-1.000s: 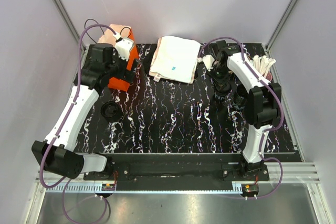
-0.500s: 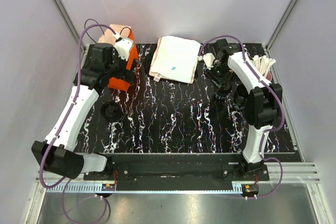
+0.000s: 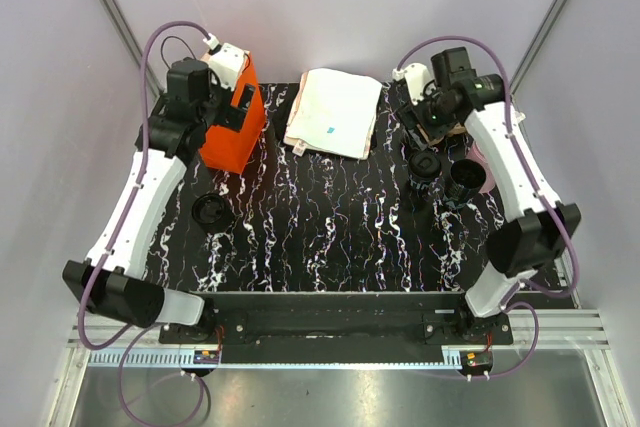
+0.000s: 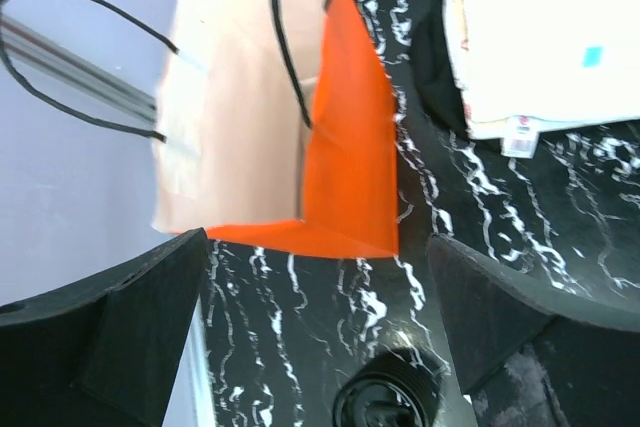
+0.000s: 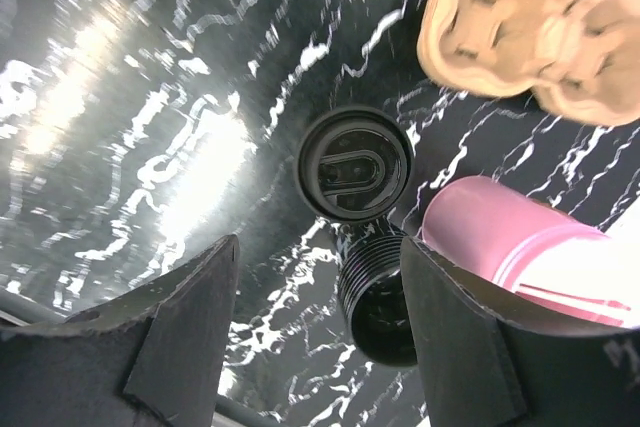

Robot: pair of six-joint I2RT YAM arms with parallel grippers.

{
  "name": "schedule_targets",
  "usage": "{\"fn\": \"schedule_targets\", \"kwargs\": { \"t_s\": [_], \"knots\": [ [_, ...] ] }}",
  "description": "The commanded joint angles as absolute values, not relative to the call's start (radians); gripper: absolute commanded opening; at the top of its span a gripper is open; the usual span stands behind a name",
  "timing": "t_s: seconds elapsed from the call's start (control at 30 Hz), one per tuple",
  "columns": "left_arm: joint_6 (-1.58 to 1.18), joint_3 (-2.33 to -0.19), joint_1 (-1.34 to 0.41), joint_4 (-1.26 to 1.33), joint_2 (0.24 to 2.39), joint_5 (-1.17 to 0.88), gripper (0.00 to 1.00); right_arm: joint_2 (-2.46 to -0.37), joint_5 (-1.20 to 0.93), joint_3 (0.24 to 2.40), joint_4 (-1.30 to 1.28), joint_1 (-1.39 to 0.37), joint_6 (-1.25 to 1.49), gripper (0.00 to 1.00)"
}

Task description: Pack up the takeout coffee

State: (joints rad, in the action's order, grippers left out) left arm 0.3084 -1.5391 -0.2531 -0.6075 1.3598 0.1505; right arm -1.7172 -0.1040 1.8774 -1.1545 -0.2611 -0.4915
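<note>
Both arms had risen since a second before: the right gripper (image 3: 421, 117) had pulled up from the takeout coffee (image 3: 424, 169) and begun to open, while the left gripper (image 3: 238, 97) had lifted above the orange bag (image 3: 232, 135). In the right wrist view the jaws stood well apart with nothing between them, and the lidded coffee sat directly beneath the hand, upright on the table (image 3: 330, 227). A second black cup (image 5: 380, 299) stood touching it on the side nearer the wrist, and a pink cup (image 5: 505, 252) lay under the right-hand finger. The left gripper was also spread wide and empty; the bag stood ahead of its fingers, mouth open, with a black cylinder (image 4: 385, 399) below them.

Judging by this, the lid was on and the packing itself had not begun. The next move seemed to call for the right hand to drop back over the coffee, grip its wall without catching the neighbouring cup, and carry it level across to the bag.
</note>
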Motion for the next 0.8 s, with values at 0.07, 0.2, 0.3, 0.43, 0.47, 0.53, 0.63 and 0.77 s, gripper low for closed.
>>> {"fn": "schedule_targets", "kwargs": {
  "t_s": [0.07, 0.2, 0.3, 0.43, 0.47, 0.53, 0.63, 0.77],
  "knots": [
    [0.365, -1.644, -0.227, -0.545, 1.462, 0.203, 0.99, -1.551, -0.207, 1.838, -1.106, -0.259, -0.442, 0.72],
    [0.368, -1.681, -0.201, -0.543, 1.534, 0.175, 0.99, -1.474, -0.242, 1.792, -1.094, -0.259, -0.442, 0.74],
    [0.377, -1.704, -0.186, -0.546, 1.58, 0.175, 0.99, -1.433, -0.255, 1.769, -1.088, -0.259, -0.443, 0.75],
    [0.377, -1.735, -0.16, -0.554, 1.632, 0.161, 0.96, -1.393, -0.273, 1.749, -1.078, -0.261, -0.446, 0.76],
    [0.377, -1.738, -0.149, -0.557, 1.641, 0.155, 0.95, -1.388, -0.275, 1.747, -1.078, -0.259, -0.445, 0.76],
    [0.376, -1.752, -0.14, -0.563, 1.664, 0.126, 0.9, -1.382, -0.279, 1.744, -1.077, -0.261, -0.445, 0.76],
    [0.374, -1.77, -0.13, -0.586, 1.684, 0.081, 0.76, -1.385, -0.279, 1.744, -1.075, -0.259, -0.44, 0.77],
    [0.377, -1.784, -0.124, -0.615, 1.692, 0.023, 0.63, -1.388, -0.273, 1.747, -1.074, -0.259, -0.437, 0.76]
  ]
}}
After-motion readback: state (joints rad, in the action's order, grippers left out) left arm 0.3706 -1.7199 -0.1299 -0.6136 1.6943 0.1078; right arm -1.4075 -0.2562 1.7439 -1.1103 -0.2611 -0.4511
